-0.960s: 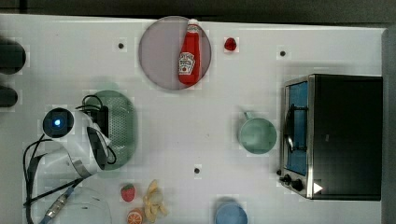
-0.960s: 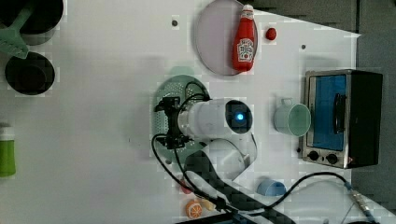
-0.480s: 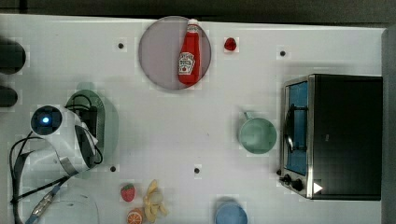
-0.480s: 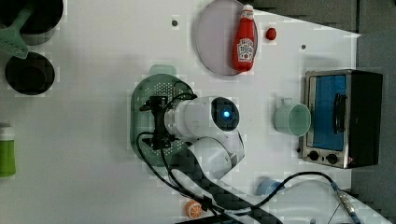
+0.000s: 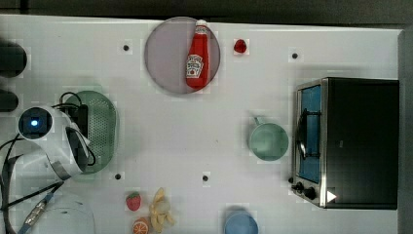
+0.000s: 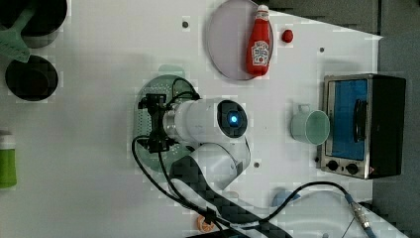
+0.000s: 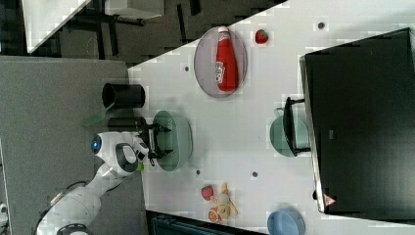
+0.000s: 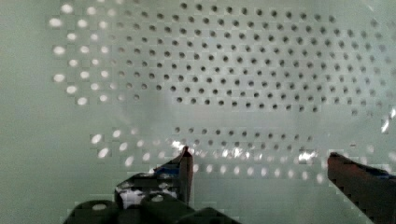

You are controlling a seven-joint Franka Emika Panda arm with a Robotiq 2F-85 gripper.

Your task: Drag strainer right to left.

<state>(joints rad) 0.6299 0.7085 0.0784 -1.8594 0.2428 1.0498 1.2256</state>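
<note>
Lying at the left of the top view, toward mid-height: the strainer [image 5: 100,127], pale mint green, long axis up and down the frame, its left part covered by the white arm [image 5: 53,141]. Reaching down inside the basket: the gripper [image 8: 261,158], spread wide, both dark fingertips [image 8: 186,163] close over the perforated bottom; contact with the plastic not possible to judge. In the left view, seen as the black gripper [image 6: 154,124] over the strainer [image 6: 148,101] left of centre; in the right view, the gripper [image 7: 154,139] inside the strainer [image 7: 178,134] at lower left of the white table [image 7: 254,112].

Well apart from the basket, at upper centre of the top view: a red ketchup bottle [image 5: 196,56] lying on the greyish-lilac plate [image 5: 163,53], with a white crest-shaped label, its lettering too small to read. At the right of the top view, a toaster oven [image 5: 348,141] with a small white triangle mark at its lower corner; just left of it, a mint-green mug [image 5: 268,141].
</note>
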